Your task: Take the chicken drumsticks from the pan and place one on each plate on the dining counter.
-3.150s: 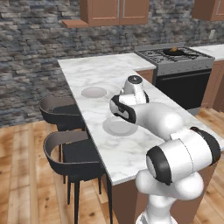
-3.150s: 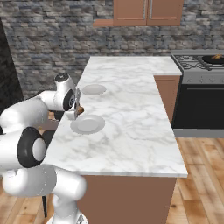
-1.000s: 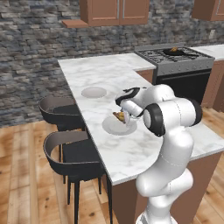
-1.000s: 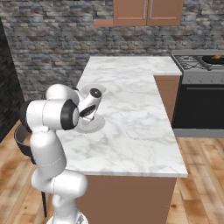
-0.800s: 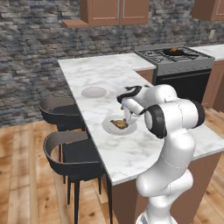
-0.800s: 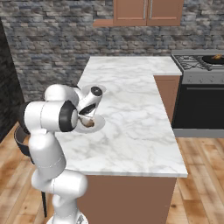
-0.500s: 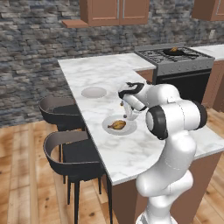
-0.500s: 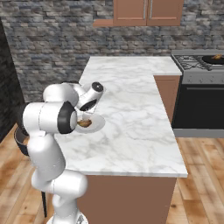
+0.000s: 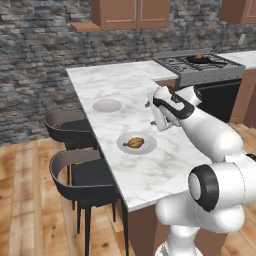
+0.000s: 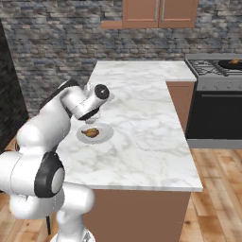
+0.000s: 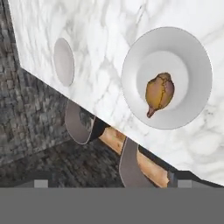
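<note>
One drumstick (image 9: 134,143) lies on the near plate (image 9: 125,148) of the table (image 9: 165,155). The claw (image 9: 159,121), spread and empty, hangs just above and beside it. The other drumstick (image 9: 199,57) sits in the pan (image 9: 206,60), well behind the claw toward the stove; the far plate (image 9: 107,105) is bare.

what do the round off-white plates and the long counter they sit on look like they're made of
The two flat round off-white plates, near and far, look like matte glazed ceramic: plain pale surface, smooth raised rim, no gloss; could be melamine. The long white countertop looks like polished marble, judging by its grey veining, on a base that looks like brown wood.
</note>
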